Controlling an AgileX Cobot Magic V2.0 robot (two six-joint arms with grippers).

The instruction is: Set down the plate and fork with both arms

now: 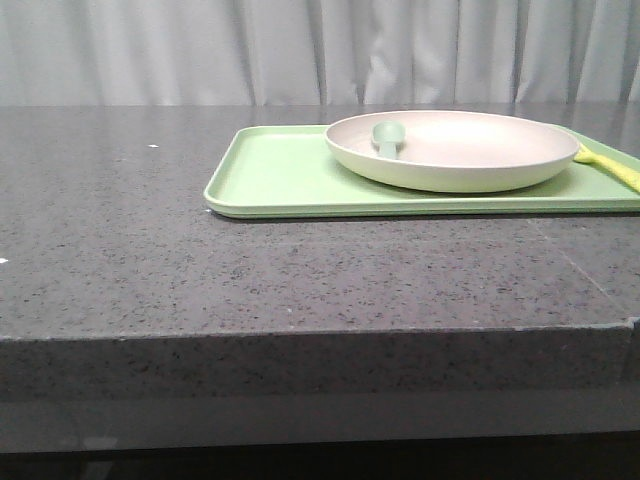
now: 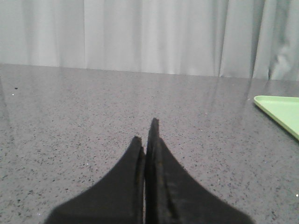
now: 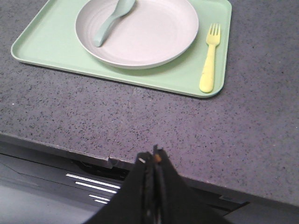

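Staged test setup, lab-like rather than a lived-in kitchen. Dark speckled stone surface (image 1: 300, 270), thick slab edge, mostly bare. Pale pleated curtain (image 1: 300, 50) closes off the whole background. Only tableware present: light-green tray (image 1: 270, 175) carrying a cream plate (image 1: 450, 150), spoon (image 3: 110, 21) and yellow fork (image 3: 210, 58), all plastic-looking.

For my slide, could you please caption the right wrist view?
Plate with spoon and fork on tray.
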